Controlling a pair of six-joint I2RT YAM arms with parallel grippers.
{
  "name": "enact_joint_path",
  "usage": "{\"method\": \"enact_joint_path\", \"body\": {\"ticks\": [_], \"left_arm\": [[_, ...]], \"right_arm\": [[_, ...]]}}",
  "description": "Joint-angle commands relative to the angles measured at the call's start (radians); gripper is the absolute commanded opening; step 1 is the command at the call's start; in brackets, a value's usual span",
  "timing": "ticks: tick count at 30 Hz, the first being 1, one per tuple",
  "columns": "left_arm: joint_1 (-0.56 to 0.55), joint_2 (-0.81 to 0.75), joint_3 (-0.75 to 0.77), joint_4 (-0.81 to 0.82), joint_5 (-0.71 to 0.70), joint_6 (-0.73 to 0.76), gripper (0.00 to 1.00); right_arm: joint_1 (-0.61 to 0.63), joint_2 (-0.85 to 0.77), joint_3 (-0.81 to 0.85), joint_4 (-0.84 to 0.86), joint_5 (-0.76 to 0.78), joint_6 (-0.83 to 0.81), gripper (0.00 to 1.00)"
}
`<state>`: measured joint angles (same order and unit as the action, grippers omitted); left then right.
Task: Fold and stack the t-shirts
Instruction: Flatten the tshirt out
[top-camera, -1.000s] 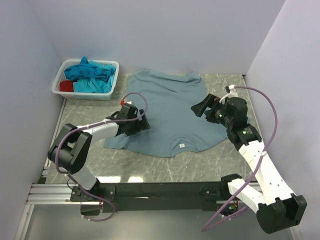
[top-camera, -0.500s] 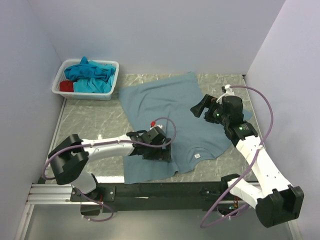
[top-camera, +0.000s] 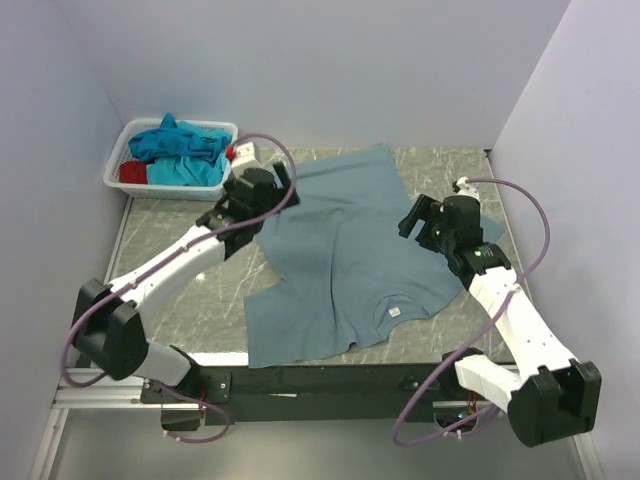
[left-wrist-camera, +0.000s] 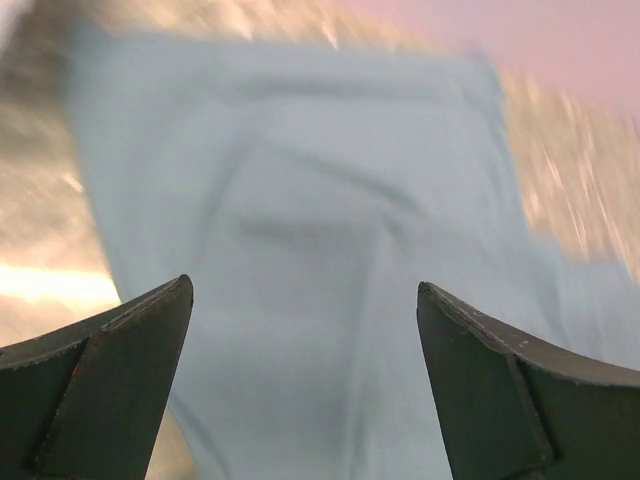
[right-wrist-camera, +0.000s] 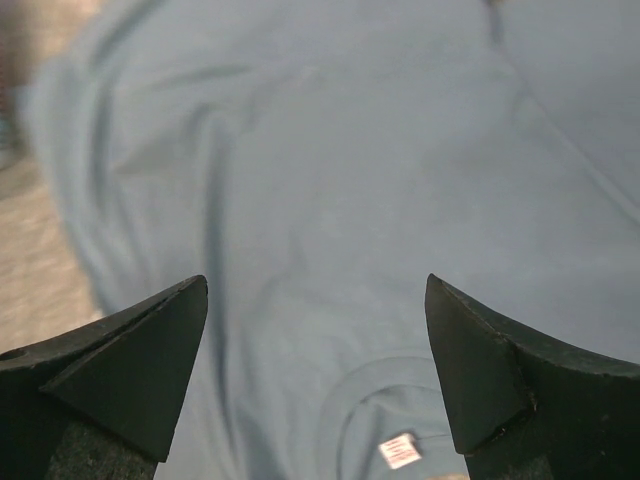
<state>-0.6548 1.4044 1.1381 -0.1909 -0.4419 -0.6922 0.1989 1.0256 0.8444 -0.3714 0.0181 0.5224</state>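
Left gripper is hovering, jaws spread wide and empty, at the far left edge of the grey-blue t-shirt, while right gripper is hovering likewise over its right side.

The left gripper is swinging away from the near middle of the grey-blue shirt and is now hanging over its far left corner, just beside the basket. The shirt is lying nearer and more skewed than a second ago. Its near left corner is reaching the worktop's near edge, and its label is sitting further right. The right gripper is drawing back slightly to the right.
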Motion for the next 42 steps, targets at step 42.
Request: {"method": "enact_joint_path", "body": {"ticks": [42], "left_arm": [[0.364,0.792,0.634,-0.198,0.47,0.04,0.99]], "right_arm": [[-0.193,0.574,0.214,-0.057,0.235,0.074,0.97]]}}
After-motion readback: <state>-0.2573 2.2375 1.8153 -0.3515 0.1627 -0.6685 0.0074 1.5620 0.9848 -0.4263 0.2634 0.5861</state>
